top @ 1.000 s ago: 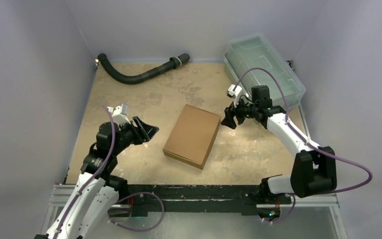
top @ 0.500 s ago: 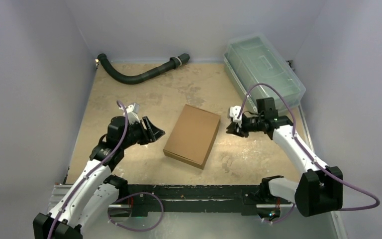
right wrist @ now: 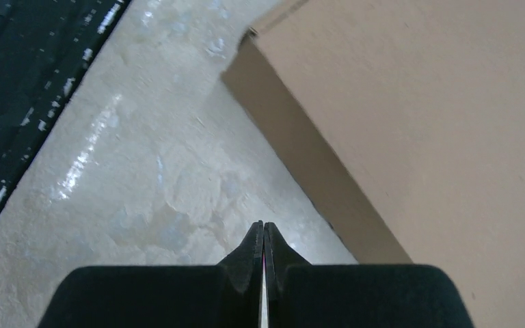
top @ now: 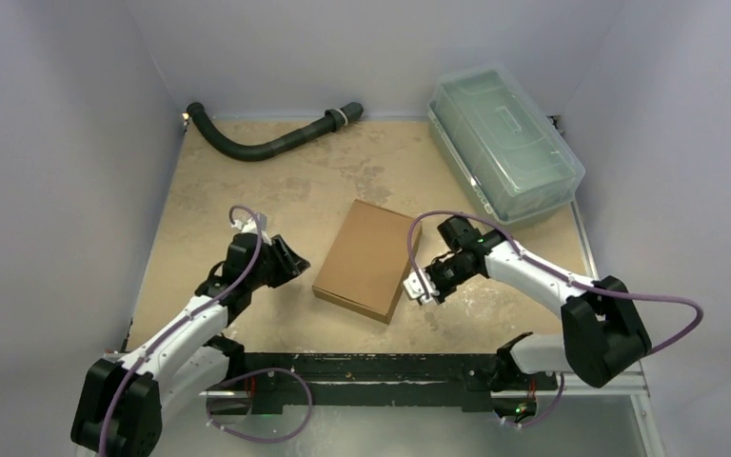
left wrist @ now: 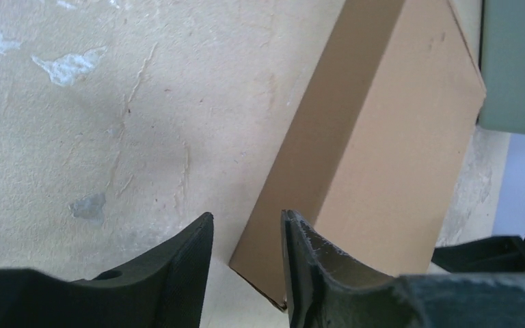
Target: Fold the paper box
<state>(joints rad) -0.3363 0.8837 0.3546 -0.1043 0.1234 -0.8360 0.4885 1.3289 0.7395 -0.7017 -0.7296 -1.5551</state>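
The paper box lies closed and flat on the table, a plain brown cardboard slab tilted slightly clockwise. My left gripper is low at the box's left side. In the left wrist view it is open, with nothing between its fingers, and the box's near left corner lies just beyond the gap. My right gripper hangs beside the box's right edge near its front corner. In the right wrist view it is shut, empty, and just clear of the box's side wall.
A clear greenish lidded bin stands at the back right. A black corrugated hose lies along the back left. The black frame rail runs along the near edge, close to the right gripper. Grey walls enclose the table.
The right gripper closed and swung from the box's far right corner down to its near right side. The left arm lowered toward the box's left side and its jaws narrowed.
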